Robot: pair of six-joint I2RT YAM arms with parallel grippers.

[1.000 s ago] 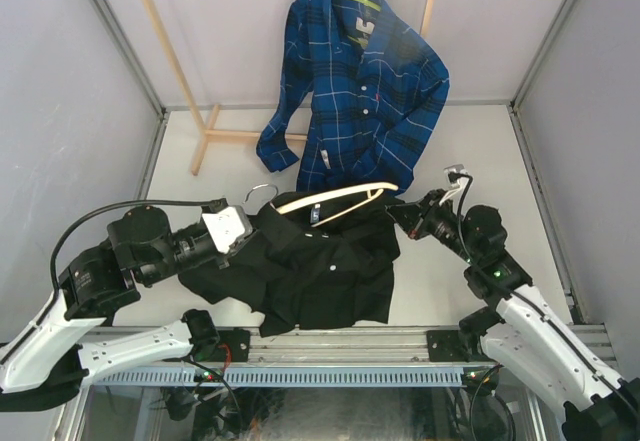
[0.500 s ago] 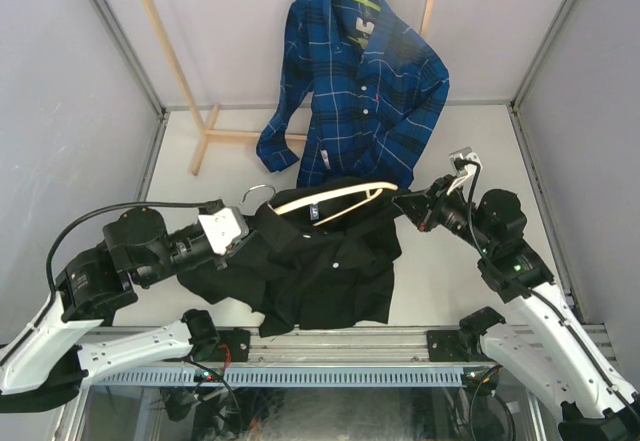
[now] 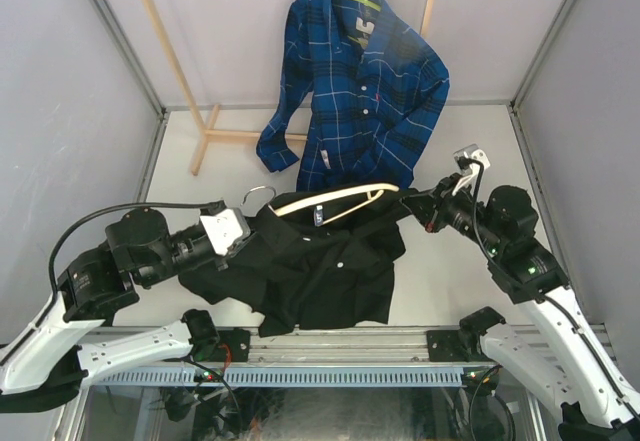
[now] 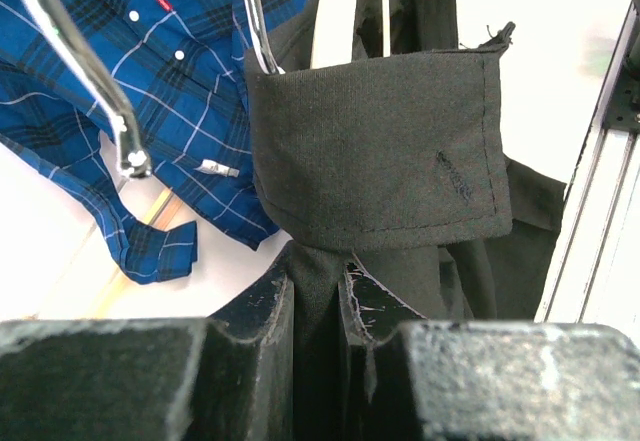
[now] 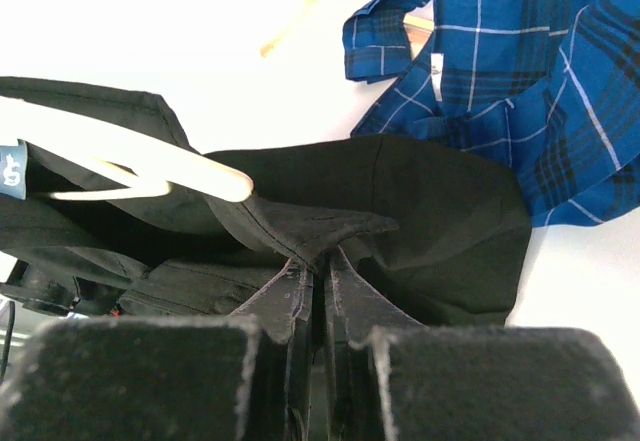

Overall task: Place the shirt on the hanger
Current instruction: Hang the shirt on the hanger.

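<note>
The black shirt [image 3: 320, 271] lies spread near the table's front edge, its upper part lifted between both arms. The pale wooden hanger [image 3: 335, 199] sits along its top, silver hook [image 3: 258, 193] pointing left. My left gripper [image 3: 252, 233] is shut on a bunched fold of the shirt [image 4: 370, 161] beside the hook [image 4: 255, 21]. My right gripper [image 3: 412, 207] is shut on the shirt's edge [image 5: 330, 231] just past the hanger's right tip [image 5: 215, 181]. The fabric there is stretched up beside the tip; whether it covers the hanger's arm is hidden.
A blue plaid shirt [image 3: 360, 91] hangs on its own hanger from a wooden rack [image 3: 205, 131] at the back, its hem reaching just behind the hanger. Grey walls close both sides. An aluminium rail [image 3: 340, 346] runs along the near edge.
My right arm has moved right and back, pulling the shirt's right edge outward and stretching it. The left arm and hanger have hardly moved.
</note>
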